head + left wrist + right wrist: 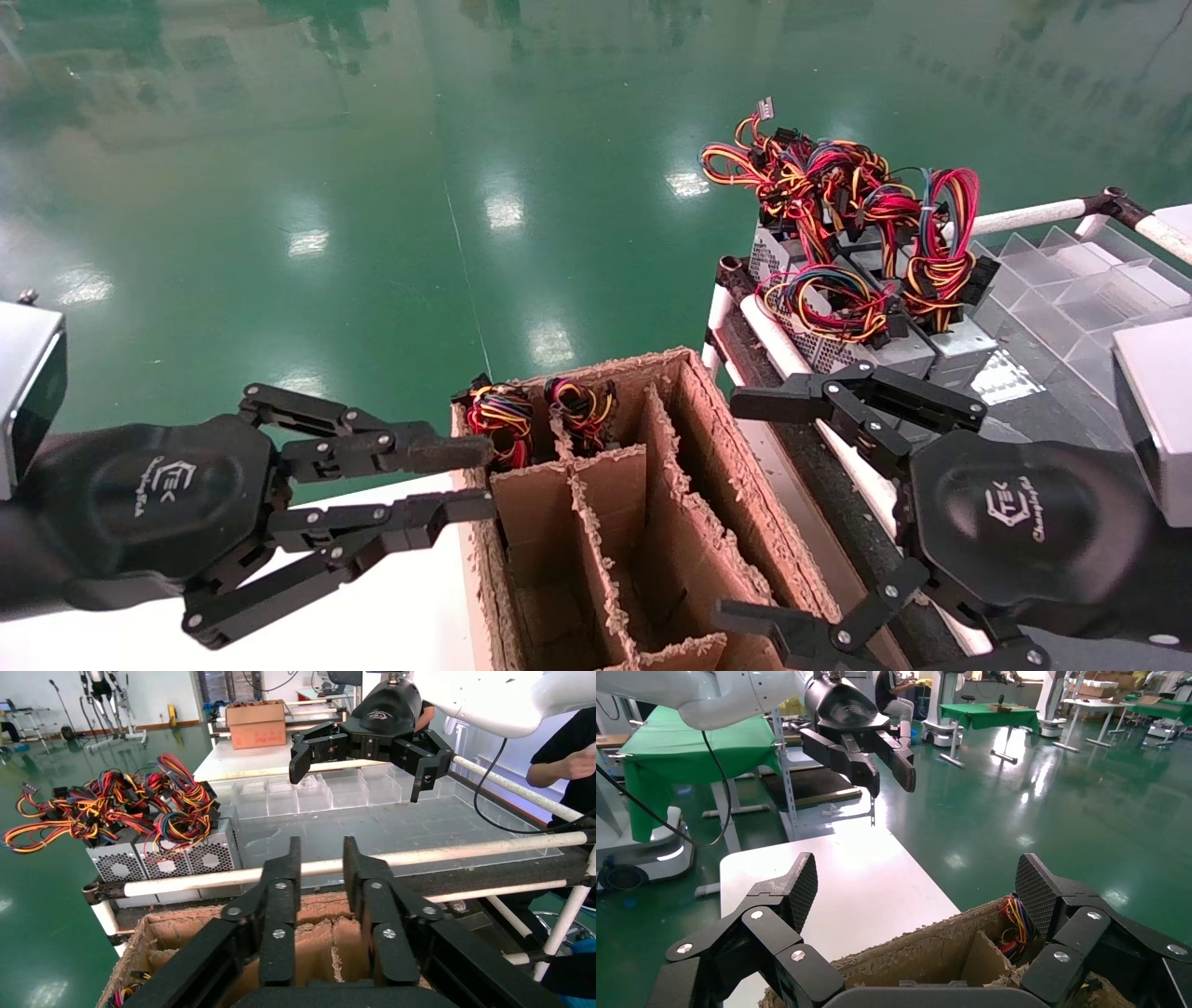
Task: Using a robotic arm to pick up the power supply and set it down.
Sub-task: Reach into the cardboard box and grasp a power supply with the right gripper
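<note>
A brown cardboard box (694,522) with dividers stands in the middle. Two tied bundles of red, yellow and blue wires (500,417) (582,405) stick up from its far cells; the power supply bodies under them are hidden. My left gripper (470,480) hovers at the box's left rim beside the nearer bundle, open by a narrow gap and holding nothing. In the left wrist view its fingers (321,857) frame the box's edge (176,931). My right gripper (740,508) is spread wide open over the box's right wall and is empty. One bundle (1015,927) shows beside its fingertip.
Vented grey power supplies (838,345) with long loose cables (838,186) crowd the rack on the right, behind a white tube rail (773,340). A clear divided tray (1071,280) lies beyond them. A white table (372,615) sits left of the box, over green floor.
</note>
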Robot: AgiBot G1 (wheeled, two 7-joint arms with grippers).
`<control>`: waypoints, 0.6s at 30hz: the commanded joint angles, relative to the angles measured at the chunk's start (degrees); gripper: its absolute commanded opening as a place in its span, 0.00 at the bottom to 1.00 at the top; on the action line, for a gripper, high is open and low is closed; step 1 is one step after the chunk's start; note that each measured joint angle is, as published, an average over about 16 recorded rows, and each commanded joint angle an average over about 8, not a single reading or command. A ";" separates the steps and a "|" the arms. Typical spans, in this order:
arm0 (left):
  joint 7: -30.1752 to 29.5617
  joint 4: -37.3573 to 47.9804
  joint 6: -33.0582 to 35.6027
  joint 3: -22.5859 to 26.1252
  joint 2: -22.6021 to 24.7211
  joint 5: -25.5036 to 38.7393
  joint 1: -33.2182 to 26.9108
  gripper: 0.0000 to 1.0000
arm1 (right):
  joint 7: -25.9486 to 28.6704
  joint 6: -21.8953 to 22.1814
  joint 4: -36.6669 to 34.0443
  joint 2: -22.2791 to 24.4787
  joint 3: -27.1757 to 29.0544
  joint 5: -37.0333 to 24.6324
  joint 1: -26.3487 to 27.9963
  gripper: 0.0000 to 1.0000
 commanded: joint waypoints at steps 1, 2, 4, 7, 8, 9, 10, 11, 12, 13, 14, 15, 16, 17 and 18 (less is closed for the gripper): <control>0.00 0.00 0.00 0.00 0.00 0.00 0.00 1.00 | 0.00 0.00 0.00 0.00 0.00 0.00 0.00 1.00; 0.00 0.00 0.00 0.00 0.00 0.00 0.00 1.00 | 0.00 0.00 0.00 0.00 0.00 0.00 0.00 1.00; 0.00 0.00 0.00 0.00 0.00 0.00 0.00 1.00 | 0.00 0.00 0.00 0.00 0.00 0.00 0.00 1.00; 0.00 0.00 0.00 0.00 0.00 0.00 0.00 1.00 | 0.00 0.00 0.00 0.00 0.00 0.00 0.00 1.00; 0.00 0.00 0.00 0.00 0.00 0.00 0.00 1.00 | 0.01 0.00 0.02 0.00 0.00 0.00 -0.01 1.00; 0.00 0.00 0.00 0.00 0.00 0.00 0.00 1.00 | 0.01 0.00 0.02 0.00 0.00 0.00 -0.01 1.00; 0.00 0.00 0.00 0.00 0.00 0.00 0.00 1.00 | 0.01 0.01 0.01 0.00 0.00 0.00 -0.01 1.00; 0.00 0.00 0.00 0.00 0.00 0.00 0.00 1.00 | 0.02 0.03 0.00 0.00 0.00 0.00 -0.01 1.00; 0.00 0.00 0.00 0.00 0.00 0.00 0.00 1.00 | 0.03 0.06 -0.04 0.00 0.00 -0.01 -0.01 1.00; 0.00 0.00 0.00 0.00 0.00 0.00 0.00 1.00 | 0.07 0.15 -0.11 -0.02 -0.01 -0.04 0.00 1.00; 0.00 0.00 0.00 0.00 0.00 0.00 0.00 1.00 | 0.12 0.32 -0.23 -0.06 -0.02 -0.11 0.01 1.00; 0.00 0.01 0.00 0.00 0.00 0.00 0.00 1.00 | 0.18 0.59 -0.40 -0.11 -0.04 -0.23 0.02 1.00; 0.00 0.01 0.00 0.00 0.00 0.00 0.00 1.00 | 0.29 0.96 -0.61 -0.18 -0.07 -0.39 0.04 1.00; 0.01 0.01 0.00 0.00 0.00 0.00 0.00 1.00 | 0.43 1.41 -0.84 -0.27 -0.10 -0.57 0.04 1.00; 0.01 0.01 0.00 0.01 0.00 0.00 0.00 1.00 | 0.58 1.98 -1.08 -0.38 -0.14 -0.80 0.04 1.00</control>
